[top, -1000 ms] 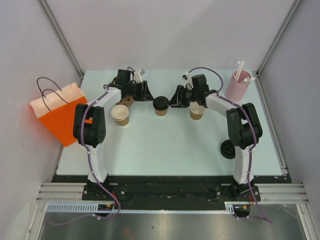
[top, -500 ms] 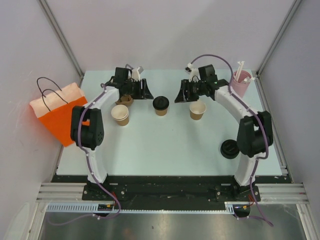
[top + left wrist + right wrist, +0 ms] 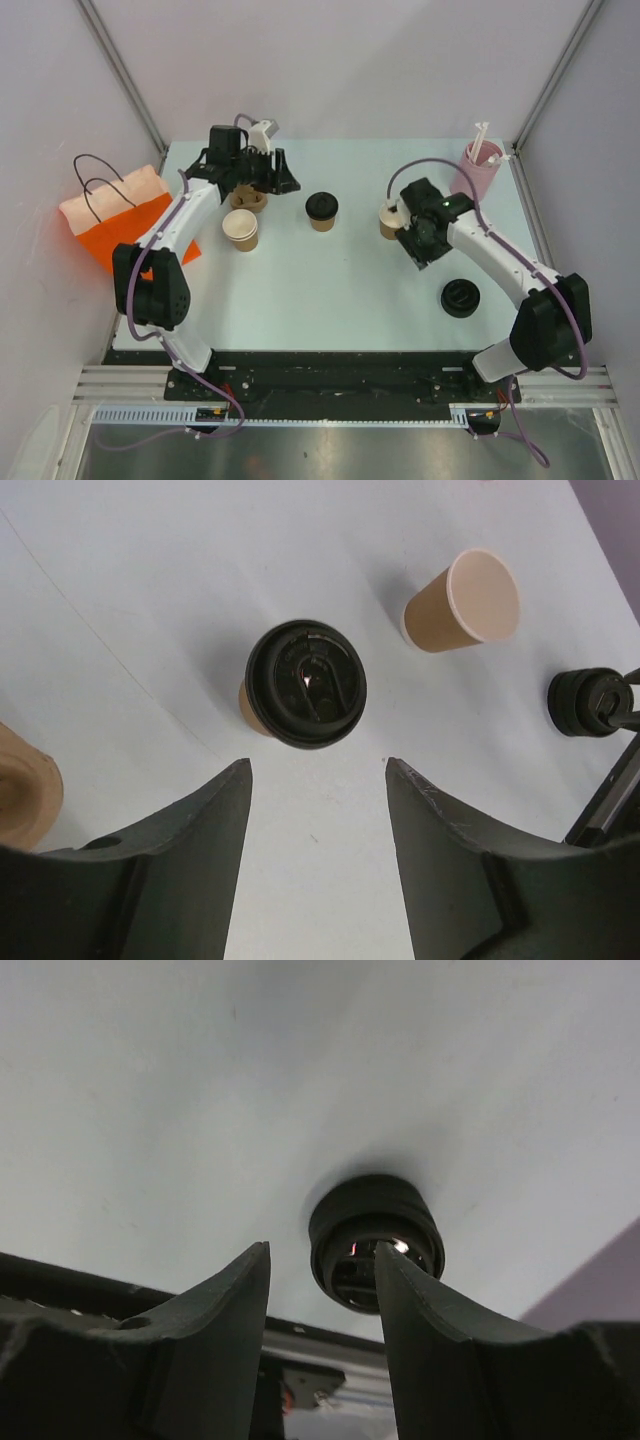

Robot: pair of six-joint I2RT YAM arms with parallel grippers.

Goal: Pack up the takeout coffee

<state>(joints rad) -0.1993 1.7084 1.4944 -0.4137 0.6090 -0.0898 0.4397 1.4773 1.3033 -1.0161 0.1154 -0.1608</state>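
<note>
Counting paper cups, 4 total: lidded cup (image 3: 321,211) x1, centre; left open cups x2, nested; right open cup (image 3: 390,220) x1. Loose lids (image 3: 461,298), stacked, near right. Orange bag (image 3: 120,230) x1, left edge. Left gripper (image 3: 317,763), right gripper (image 3: 321,1247): fingers apart, both empty.

No writing can be read in any view.
The black lid (image 3: 305,683) on the paper cup (image 3: 246,702) has raised moulding around its sip hole, but no letters or numbers can be made out. The loose black lids (image 3: 375,1242) seen from the right wrist are too blurred to tell.
</note>
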